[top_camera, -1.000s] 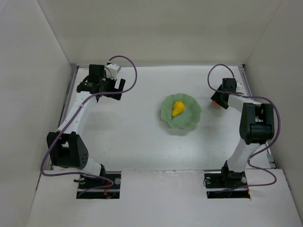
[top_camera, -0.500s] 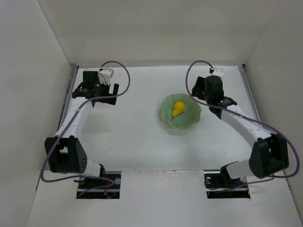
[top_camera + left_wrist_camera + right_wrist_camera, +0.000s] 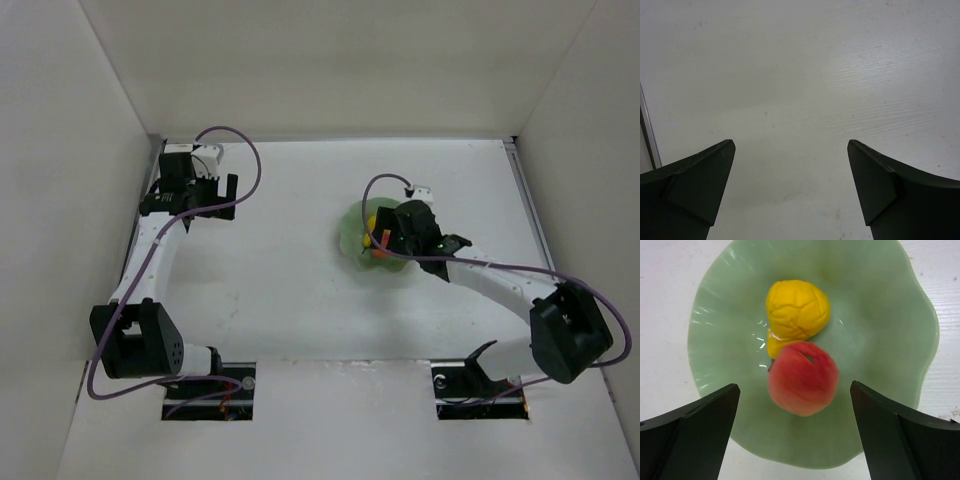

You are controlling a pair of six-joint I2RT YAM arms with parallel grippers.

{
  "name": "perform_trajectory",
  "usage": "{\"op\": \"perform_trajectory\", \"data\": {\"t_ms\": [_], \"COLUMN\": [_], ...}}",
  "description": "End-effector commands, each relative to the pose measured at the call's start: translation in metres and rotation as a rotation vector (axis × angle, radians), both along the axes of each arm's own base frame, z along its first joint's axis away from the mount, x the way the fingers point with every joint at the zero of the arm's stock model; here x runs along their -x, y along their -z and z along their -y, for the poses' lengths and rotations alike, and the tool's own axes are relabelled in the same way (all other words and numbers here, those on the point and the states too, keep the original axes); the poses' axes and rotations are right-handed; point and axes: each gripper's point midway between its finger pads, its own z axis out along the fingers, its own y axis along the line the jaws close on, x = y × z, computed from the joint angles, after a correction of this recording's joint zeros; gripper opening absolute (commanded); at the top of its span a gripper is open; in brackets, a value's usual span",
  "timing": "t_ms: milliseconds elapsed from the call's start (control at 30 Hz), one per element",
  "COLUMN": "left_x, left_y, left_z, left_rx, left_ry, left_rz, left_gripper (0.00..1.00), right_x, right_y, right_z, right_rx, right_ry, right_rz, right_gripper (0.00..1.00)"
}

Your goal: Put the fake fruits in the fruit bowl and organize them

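Note:
The pale green fruit bowl (image 3: 349, 236) (image 3: 890, 340) stands right of the table's middle. In it lies the yellow pear (image 3: 797, 310) (image 3: 368, 214), and the red-orange peach (image 3: 802, 377) (image 3: 378, 251) rests against the pear's narrow end, slightly blurred. My right gripper (image 3: 386, 238) (image 3: 794, 386) hovers over the bowl, open, its fingers well apart on either side of the peach and touching nothing. At the far left my left gripper (image 3: 190, 205) (image 3: 790, 142) is open over bare table, holding nothing.
White walls close in the table on the left, back and right. A metal strip (image 3: 649, 130) runs along the left edge, close to my left gripper. The purple cable (image 3: 380, 185) of my right arm loops above the bowl.
My right arm swung from the back right to above the bowl, then opened and let go of the peach, which now lies beside the pear. My left gripper drifted further left.

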Motion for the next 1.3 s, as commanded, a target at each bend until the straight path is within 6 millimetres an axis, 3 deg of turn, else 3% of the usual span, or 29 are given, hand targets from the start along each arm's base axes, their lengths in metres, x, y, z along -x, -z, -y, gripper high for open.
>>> {"op": "perform_trajectory", "data": {"t_ms": [0,67,167,300,367,533,600,667,800,1000,1267], "left_x": [-0.001,-0.001,0.0,0.001,0.002,0.01,0.009,0.005,-0.003,0.002,0.0], "left_y": [-0.016,-0.017,-0.019,-0.02,-0.017,-0.003,-0.001,-0.003,-0.007,-0.005,-0.006], "left_z": [0.006,0.005,0.002,-0.008,-0.012,-0.03,-0.037,-0.042,-0.043,-0.04,-0.039], "left_rx": [0.027,0.028,0.027,0.033,0.046,0.071,0.073,0.081,0.104,0.111,0.118], "left_ry": [0.01,0.009,0.0,-0.046,-0.084,-0.203,-0.227,-0.247,-0.264,-0.256,-0.259], "left_rz": [0.064,0.067,0.075,0.089,0.096,0.1,0.111,0.128,0.136,0.143,0.141], "left_gripper": [1.0,1.0,1.0,1.0,1.0,1.0,1.0,1.0,1.0,1.0,1.0], "right_x": [-0.012,-0.01,-0.003,0.018,0.032,0.075,0.088,0.091,0.079,0.091,0.093], "right_y": [-0.034,-0.049,-0.087,-0.123,-0.123,-0.09,-0.073,-0.059,-0.054,-0.028,-0.03], "right_z": [-0.004,0.0,0.011,0.05,0.087,0.199,0.233,0.252,0.267,0.274,0.277], "right_rx": [-0.063,-0.072,-0.096,-0.139,-0.14,-0.046,0.0,-0.01,-0.082,-0.112,-0.104], "right_ry": [0.029,0.03,0.031,0.104,0.195,0.514,0.623,0.708,0.8,0.859,0.879], "right_rz": [0.1,0.136,0.236,0.336,0.343,0.319,0.296,0.27,0.273,0.239,0.259], "right_gripper": [1.0,1.0,1.0,1.0,1.0,1.0,1.0,1.0,1.0,1.0,1.0]}}
